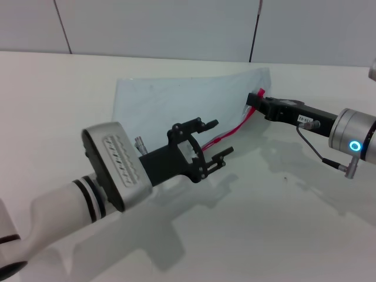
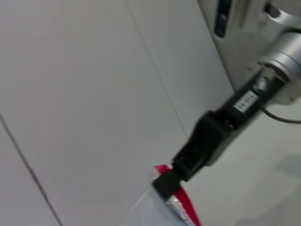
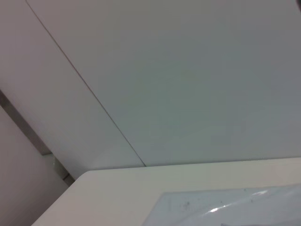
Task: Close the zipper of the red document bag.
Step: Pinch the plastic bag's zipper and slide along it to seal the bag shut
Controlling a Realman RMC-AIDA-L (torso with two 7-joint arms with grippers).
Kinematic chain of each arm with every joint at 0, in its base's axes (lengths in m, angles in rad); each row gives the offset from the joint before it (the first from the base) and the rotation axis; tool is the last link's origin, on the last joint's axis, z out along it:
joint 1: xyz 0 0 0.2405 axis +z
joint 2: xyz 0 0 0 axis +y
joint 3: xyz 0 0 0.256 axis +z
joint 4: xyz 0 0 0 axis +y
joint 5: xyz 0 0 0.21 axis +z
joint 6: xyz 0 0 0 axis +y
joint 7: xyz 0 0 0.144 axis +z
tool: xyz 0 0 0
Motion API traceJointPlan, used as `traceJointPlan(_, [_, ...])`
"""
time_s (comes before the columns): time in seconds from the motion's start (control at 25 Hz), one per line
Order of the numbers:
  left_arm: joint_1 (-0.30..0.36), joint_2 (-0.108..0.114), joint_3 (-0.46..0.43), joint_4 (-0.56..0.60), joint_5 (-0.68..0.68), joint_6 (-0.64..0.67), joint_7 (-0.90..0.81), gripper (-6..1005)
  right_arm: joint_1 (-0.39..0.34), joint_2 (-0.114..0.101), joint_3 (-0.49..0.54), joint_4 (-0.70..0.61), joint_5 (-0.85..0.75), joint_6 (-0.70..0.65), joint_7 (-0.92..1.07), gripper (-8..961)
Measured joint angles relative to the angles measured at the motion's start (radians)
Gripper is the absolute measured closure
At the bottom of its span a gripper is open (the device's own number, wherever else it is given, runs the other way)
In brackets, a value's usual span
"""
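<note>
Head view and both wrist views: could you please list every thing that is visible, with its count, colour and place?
red document bag: one, translucent pale blue-grey, on the table, far right corner lifted.
zipper: one, bright red strip along the bag's near edge.
table: one, white, under everything.
wall: grey panels behind the table.
left gripper: one, black, open, over the zipper.
right gripper: one, black, shut on the zipper's far end.

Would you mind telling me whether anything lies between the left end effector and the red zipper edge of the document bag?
Nothing visible does. The left end effector hangs open over the zipper with only air between. The right end effector grips the far end of the red document bag, clear of that path.
</note>
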Motion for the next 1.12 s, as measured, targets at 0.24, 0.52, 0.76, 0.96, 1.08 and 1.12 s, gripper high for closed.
traceJointPlan(0.24, [-0.007,-0.002,-0.02,-0.029,-0.007,-0.071,0.193,438,0.0,0.0,-0.001,0.0,0.0,0.001,-0.001,928])
traceJointPlan(0.52, [0.006,-0.002,-0.081,-0.051,-0.01,-0.107,0.355,445,0.0,0.0,-0.002,0.001,-0.001,0.0,-0.001,926])
traceJointPlan(0.76, [0.005,-0.002,-0.082,-0.051,-0.015,-0.124,0.379,450,0.002,-0.002,-0.002,0.006,-0.001,-0.005,-0.001,925])
traceJointPlan(0.96, [0.004,-0.002,-0.083,-0.048,-0.017,-0.124,0.39,455,0.007,-0.002,-0.004,0.007,-0.006,-0.024,-0.001,923])
traceJointPlan(1.08, [0.005,-0.002,-0.083,-0.049,-0.018,-0.121,0.405,457,0.01,-0.002,-0.006,0.015,-0.008,-0.028,-0.001,922])
traceJointPlan(1.12, [0.005,-0.002,-0.082,-0.05,-0.018,-0.119,0.411,458,0.01,-0.002,-0.007,0.017,-0.008,-0.028,-0.001,922])
